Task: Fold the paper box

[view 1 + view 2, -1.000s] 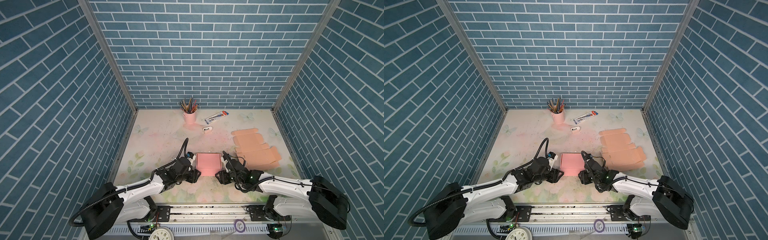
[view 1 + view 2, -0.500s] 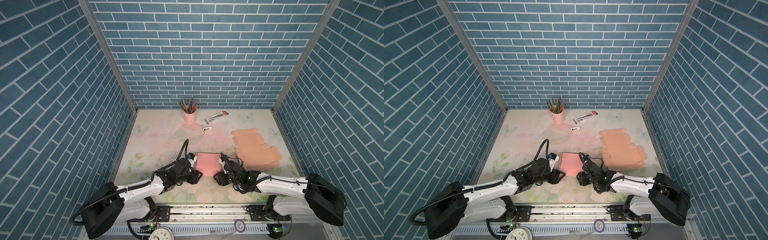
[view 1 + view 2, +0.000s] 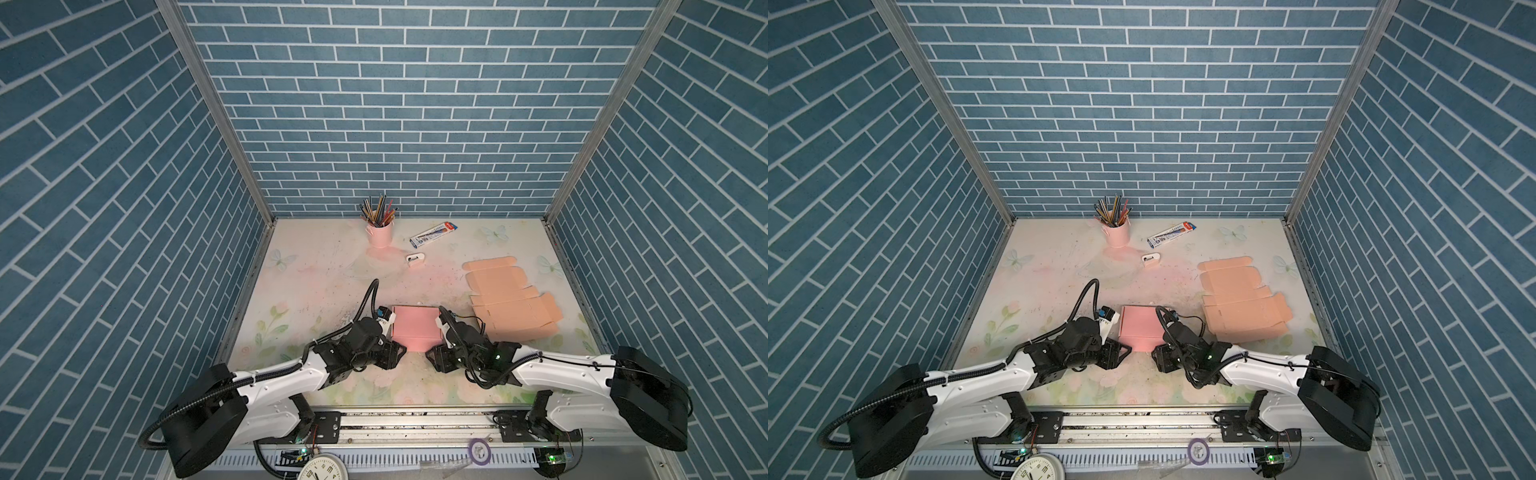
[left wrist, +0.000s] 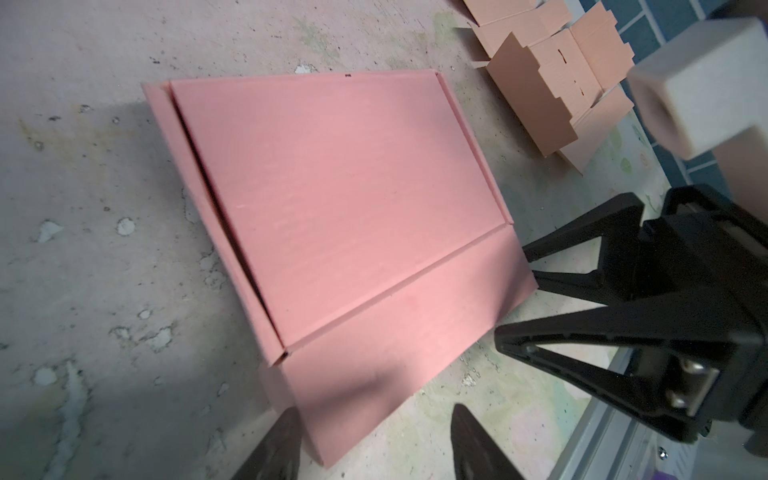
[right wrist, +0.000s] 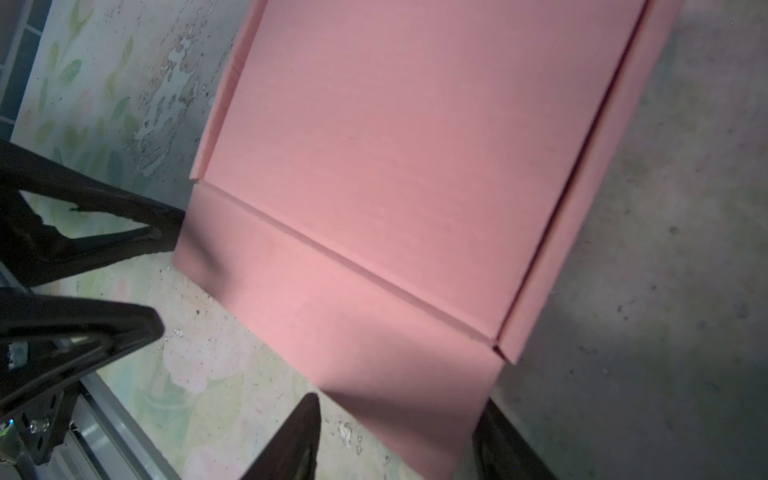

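1. Nearest the front edge of the bench (image 3: 316, 282), the left gripper (image 4: 376, 457) is seen with its jaws parted moderately wide. The near-left corner of the front flap (image 4: 395, 353) lies between them and is not clamped.
2. The right gripper (image 5: 395, 440) is set likewise at the flap's near-right corner, its jaws parted about as far and nothing pinched.
3. Just beyond, the pink paper box (image 3: 414, 332) is found at the middle of the front edge. Its lid (image 4: 332, 187) is laid flat over the walls, and the flap is spread outward toward the grippers.
4. The step in hand is judged to be the final closing, as the flap is not yet tucked. For the next move, both corners would have to be pinched together, lifted evenly and turned in.
5. Toward the right edge, flat box blanks (image 3: 511, 307) are stacked, and a pencil cup (image 3: 380, 235) is stood at the back edge.
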Available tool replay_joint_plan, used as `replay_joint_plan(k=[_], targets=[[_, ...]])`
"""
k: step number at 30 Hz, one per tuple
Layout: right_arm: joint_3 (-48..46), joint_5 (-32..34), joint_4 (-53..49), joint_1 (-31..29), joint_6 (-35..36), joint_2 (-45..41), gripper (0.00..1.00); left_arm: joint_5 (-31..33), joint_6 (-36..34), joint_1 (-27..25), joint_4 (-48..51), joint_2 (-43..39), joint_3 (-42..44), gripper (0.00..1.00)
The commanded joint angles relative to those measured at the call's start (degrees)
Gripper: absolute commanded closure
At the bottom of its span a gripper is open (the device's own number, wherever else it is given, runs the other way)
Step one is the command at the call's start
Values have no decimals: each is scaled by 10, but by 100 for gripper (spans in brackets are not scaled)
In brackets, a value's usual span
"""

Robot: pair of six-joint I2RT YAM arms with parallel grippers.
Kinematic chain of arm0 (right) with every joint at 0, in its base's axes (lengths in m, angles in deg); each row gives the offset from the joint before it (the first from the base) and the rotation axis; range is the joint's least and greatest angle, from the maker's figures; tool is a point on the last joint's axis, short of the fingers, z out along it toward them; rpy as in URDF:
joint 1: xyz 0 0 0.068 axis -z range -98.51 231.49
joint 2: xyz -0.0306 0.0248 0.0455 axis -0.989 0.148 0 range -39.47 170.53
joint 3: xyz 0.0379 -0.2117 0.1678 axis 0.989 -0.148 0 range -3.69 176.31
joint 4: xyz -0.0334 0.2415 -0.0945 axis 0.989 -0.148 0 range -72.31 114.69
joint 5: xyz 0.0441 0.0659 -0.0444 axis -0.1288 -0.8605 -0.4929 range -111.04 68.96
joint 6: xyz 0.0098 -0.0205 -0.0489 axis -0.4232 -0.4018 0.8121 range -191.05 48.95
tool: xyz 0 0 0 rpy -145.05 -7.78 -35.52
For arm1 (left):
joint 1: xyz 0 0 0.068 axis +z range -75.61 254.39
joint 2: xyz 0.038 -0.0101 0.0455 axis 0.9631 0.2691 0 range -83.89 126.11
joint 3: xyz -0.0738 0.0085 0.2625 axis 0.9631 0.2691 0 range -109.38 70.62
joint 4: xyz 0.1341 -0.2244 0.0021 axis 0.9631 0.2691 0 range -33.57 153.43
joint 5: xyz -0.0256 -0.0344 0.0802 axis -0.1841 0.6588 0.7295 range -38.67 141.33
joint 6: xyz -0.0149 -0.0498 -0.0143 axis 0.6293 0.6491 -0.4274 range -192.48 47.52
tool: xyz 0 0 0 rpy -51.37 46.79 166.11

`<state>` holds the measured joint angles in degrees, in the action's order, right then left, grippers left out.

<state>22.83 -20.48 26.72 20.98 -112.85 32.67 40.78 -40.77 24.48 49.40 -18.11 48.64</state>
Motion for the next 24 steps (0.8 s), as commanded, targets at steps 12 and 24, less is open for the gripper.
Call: replay_joint_plan(k=[12, 24], targets=[[14, 19, -7, -13, -27, 1, 42, 3, 11, -5, 7, -18, 0, 43], [13, 34, -19, -14, -28, -7, 41, 25, -21, 41, 51, -33, -16, 39]])
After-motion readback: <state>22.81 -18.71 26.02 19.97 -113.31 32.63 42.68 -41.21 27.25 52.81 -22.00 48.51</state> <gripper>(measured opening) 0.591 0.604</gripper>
